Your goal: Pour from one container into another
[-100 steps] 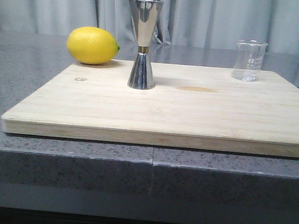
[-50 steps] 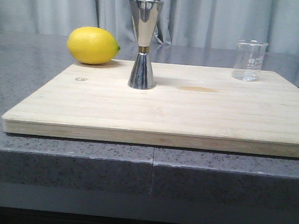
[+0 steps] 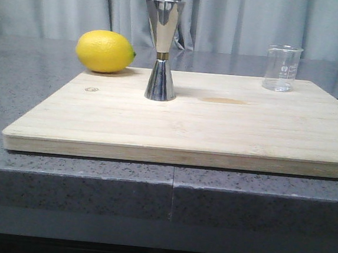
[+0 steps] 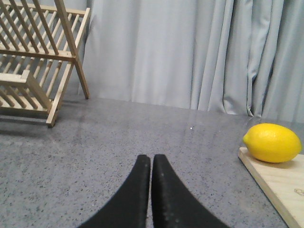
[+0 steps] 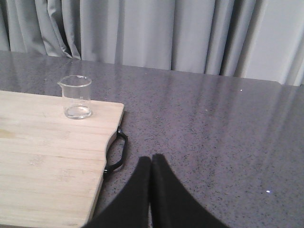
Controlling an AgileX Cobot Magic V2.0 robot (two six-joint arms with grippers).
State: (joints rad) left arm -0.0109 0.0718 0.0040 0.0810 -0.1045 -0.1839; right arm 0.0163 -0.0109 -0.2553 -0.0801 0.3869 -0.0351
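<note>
Front cam first: I've got the pale wooden cutting board [image 3: 187, 125] lying flat on the grey speckled stone counter [image 3: 18, 89]. The shiny steel hourglass jigger [image 3: 163, 49] stands upright on the board's far-left part, and the small clear glass beaker [image 3: 281, 67] stands upright at the board's far right corner, well apart from it. A yellow lemon [image 3: 104, 51] sits on the board's far left corner. Neither arm shows up here.

Left wrist cam: my left gripper [image 4: 151, 164] has its black fingers pressed together with nothing between them, over bare counter. The lemon is off to the side, and a wooden slatted drying rack [image 4: 38, 57] stands farther back.

Right wrist cam: right gripper [image 5: 151, 164] is pinched closed too and empty, over counter next to the board's black handle [image 5: 117, 154]. The beaker stands near that board corner, away from the fingers.
</note>
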